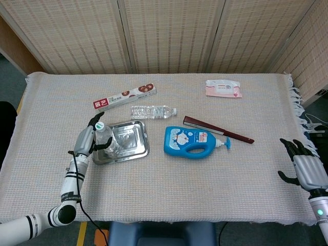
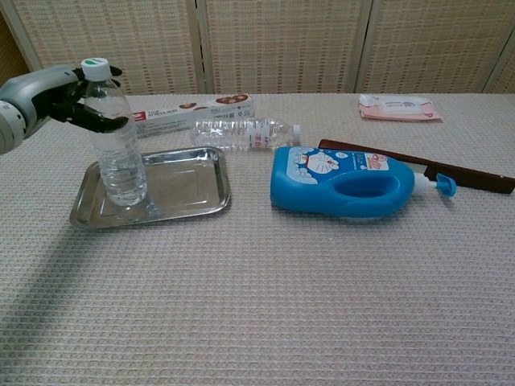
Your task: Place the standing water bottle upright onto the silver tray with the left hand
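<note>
Water bottle upright on silver tray, left hand opened around its neck.

Right hand [image 1: 306, 166] at the near right table edge, fingers spread, holding nothing. Water bottle [image 2: 119, 153] stands upright on the left part of the silver tray [image 2: 189, 186]; left hand [image 2: 50, 100] is beside the upper bottle, fingers loosely apart around it, grip not clear. Right of the tray lies a blue detergent bottle [image 2: 338, 181], behind it a dark folded fan [image 2: 418, 166]. Further back: lying clear bottle [image 2: 241, 133], long box [image 2: 193, 112], wipes pack [image 2: 398, 106].
</note>
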`<state>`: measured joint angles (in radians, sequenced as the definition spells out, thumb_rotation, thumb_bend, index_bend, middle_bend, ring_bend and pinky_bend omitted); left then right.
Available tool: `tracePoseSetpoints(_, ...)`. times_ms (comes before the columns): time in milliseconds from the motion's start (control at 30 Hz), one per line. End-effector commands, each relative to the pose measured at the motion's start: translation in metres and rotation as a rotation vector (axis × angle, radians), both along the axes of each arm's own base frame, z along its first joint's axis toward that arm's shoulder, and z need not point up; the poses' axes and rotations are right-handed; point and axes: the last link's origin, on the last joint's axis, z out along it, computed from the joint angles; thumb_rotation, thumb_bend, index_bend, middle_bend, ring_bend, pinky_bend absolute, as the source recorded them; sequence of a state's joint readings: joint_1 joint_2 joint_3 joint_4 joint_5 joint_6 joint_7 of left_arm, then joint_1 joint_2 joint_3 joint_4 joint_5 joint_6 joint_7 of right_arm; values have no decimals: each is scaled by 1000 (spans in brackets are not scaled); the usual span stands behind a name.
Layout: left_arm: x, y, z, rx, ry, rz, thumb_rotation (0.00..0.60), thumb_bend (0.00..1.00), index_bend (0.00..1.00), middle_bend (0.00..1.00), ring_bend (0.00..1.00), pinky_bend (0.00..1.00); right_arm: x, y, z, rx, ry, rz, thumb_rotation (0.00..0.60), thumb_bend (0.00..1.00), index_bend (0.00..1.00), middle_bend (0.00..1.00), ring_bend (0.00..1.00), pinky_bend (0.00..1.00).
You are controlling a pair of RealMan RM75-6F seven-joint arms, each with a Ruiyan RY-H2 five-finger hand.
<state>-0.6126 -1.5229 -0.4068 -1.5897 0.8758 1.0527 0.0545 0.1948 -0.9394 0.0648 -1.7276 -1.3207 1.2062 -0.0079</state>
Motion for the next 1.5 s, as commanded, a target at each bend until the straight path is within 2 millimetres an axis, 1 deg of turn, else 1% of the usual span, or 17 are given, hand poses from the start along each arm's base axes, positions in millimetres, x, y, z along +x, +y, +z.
tracePoseSetpoints(33, 1, -1, 0, -6, 2, -1, 600, 379, 0, 0, 0, 168, 0, 0, 0, -1, -1, 0, 600, 190, 40, 110, 0, 180)
tracePoseSetpoints(267, 3, 3, 3, -7, 9, -8, 600, 378, 0, 0, 0, 167, 0, 0, 1, -4, -4, 0, 600, 190, 40, 110, 0, 180)
tracePoseSetpoints(633, 12, 10, 26, 20, 55, -41, 600, 376, 0, 0, 0, 165, 0, -1, -1, 8, 1, -4, 600, 189, 39, 111, 0, 180)
tracePoseSetpoints(767, 14, 10, 37, 22, 70, -46, 600, 379, 0, 0, 0, 165, -1, -1, -1, 9, 2, -6, 600, 190, 40, 110, 0, 180)
tracePoseSetpoints(967, 18, 4, 62, 79, 72, -90, 600, 377, 3, 0, 0, 166, -1, -1, -2, 12, 5, -8, 600, 190, 40, 110, 0, 180)
tracePoseSetpoints(1033, 19, 1, 69, 104, 79, -114, 600, 374, 28, 0, 0, 167, -1, -1, -2, 13, 6, -9, 600, 189, 39, 110, 0, 180)
tracePoseSetpoints(1133, 18, -7, 83, 157, 112, -164, 600, 377, 91, 14, 16, 172, -1, -1, -3, 16, 6, -11, 600, 189, 39, 111, 0, 180)
tracePoseSetpoints(1167, 17, -9, 87, 174, 134, -182, 600, 383, 118, 39, 25, 174, -1, -1, -3, 16, 7, -11, 600, 189, 39, 111, 0, 180)
tracePoseSetpoints(1267, 6, -22, 99, 225, 251, -232, 600, 423, 228, 158, 73, 188, -1, -1, -2, 14, 7, -10, 600, 189, 39, 110, 0, 180)
tracePoseSetpoints(1333, -5, -33, 106, 248, 348, -259, 600, 440, 266, 215, 115, 192, -1, -1, -2, 13, 7, -9, 600, 189, 39, 110, 0, 180)
tracePoseSetpoints(1433, -27, -52, 112, 224, 504, -278, 600, 446, 283, 232, 123, 192, 0, 0, -3, 16, 7, -8, 600, 190, 40, 110, 0, 180)
tracePoseSetpoints(1500, -37, -60, 115, 200, 574, -275, 600, 447, 284, 236, 123, 192, 0, 0, -3, 20, 9, -7, 600, 190, 39, 110, 0, 180)
